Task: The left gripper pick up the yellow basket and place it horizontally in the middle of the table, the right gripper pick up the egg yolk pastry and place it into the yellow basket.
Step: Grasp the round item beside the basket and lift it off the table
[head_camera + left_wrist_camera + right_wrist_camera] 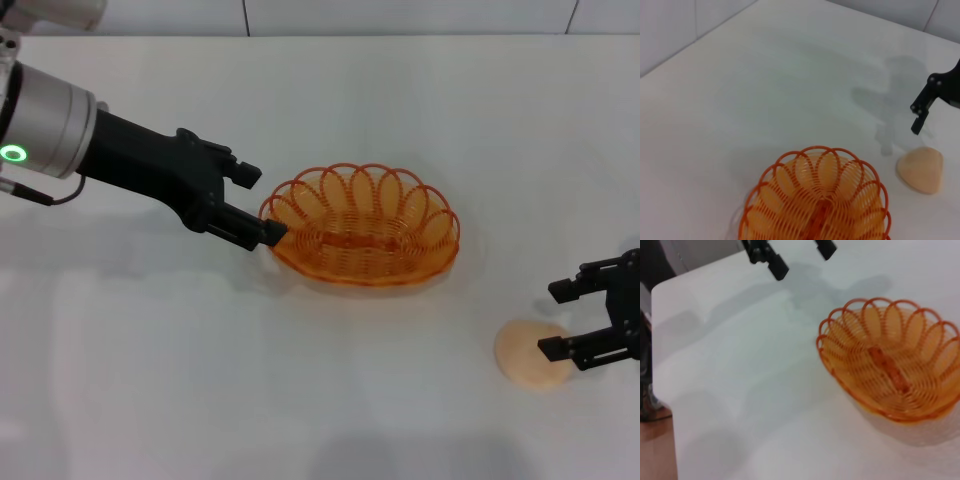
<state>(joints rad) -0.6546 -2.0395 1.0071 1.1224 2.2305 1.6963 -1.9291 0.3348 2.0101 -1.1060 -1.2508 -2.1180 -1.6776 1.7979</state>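
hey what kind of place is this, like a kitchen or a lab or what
Likely a robot test bench, not a kitchen: a plain white table holds only a yellow basket and an egg yolk pastry, with the left gripper and right gripper over it.

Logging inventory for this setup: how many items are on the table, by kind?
Yellow basket: 1
Egg yolk pastry: 1
Total on the table: 2
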